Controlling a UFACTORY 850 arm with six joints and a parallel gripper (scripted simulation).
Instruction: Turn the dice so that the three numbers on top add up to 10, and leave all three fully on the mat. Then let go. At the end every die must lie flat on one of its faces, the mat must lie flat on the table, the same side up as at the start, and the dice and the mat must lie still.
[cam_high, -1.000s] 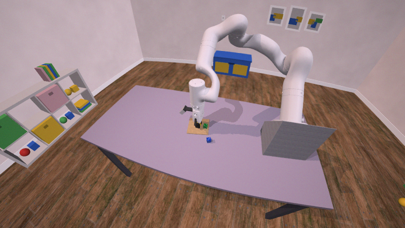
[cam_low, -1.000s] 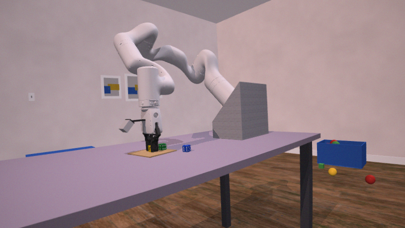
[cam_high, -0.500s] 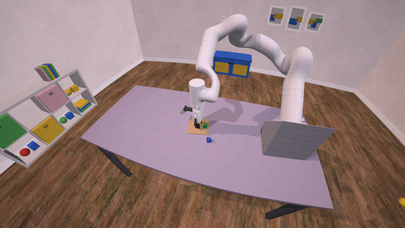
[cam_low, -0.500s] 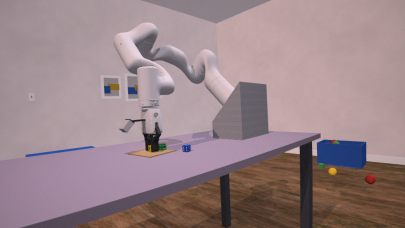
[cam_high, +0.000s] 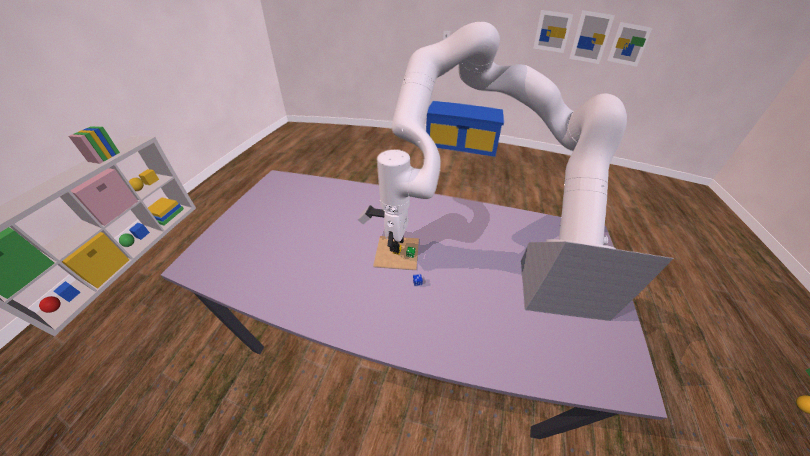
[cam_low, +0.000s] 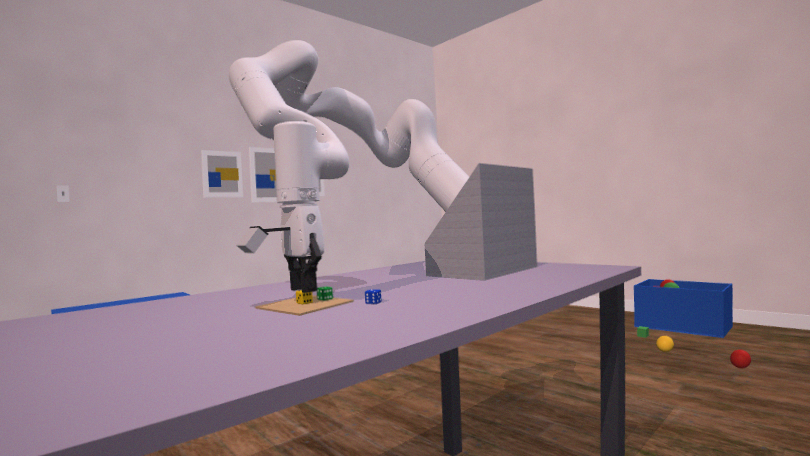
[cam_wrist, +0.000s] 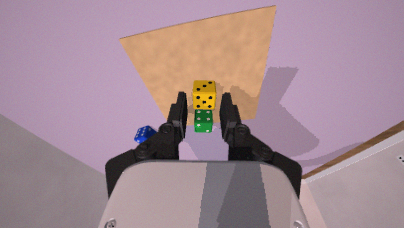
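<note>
Gripper (cam_high: 395, 249) (cam_low: 303, 290) (cam_wrist: 204, 102): parted, gripping nothing, above mat (cam_high: 387, 261) (cam_low: 300, 309) (cam_wrist: 200, 55) | yellow die (cam_high: 400, 249) (cam_low: 304, 297) (cam_wrist: 204, 95): on mat, beneath my fingers | blue die (cam_high: 417, 279) (cam_low: 372, 296) (cam_wrist: 145, 134): off mat, beyond its green-die (cam_high: 410, 252) (cam_low: 324, 293) (cam_wrist: 203, 121) side, likely my next reach

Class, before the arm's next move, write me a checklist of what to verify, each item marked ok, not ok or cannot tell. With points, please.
1. Gripper (cam_high: 394, 248) (cam_low: 303, 287) (cam_wrist: 204, 102) open, clear of the yellow die (cam_high: 400, 248) (cam_low: 304, 297) (cam_wrist: 204, 94) on both sides: ok.
2. Yellow die on the mat (cam_high: 388, 262) (cam_low: 300, 308) (cam_wrist: 200, 55): ok.
3. Green die (cam_high: 410, 252) (cam_low: 324, 293) (cam_wrist: 203, 121) on the mat: ok.
4. Blue die (cam_high: 417, 279) (cam_low: 372, 296) (cam_wrist: 145, 134) on the mat: not ok, it sits on the table (cam_high: 317, 294) (cam_low: 198, 362) (cam_wrist: 60, 65) beside it.
5. Mat flat: ok.
6. Top numbers adding up to 10: cannot tell, blue's top is too small to read.
</note>
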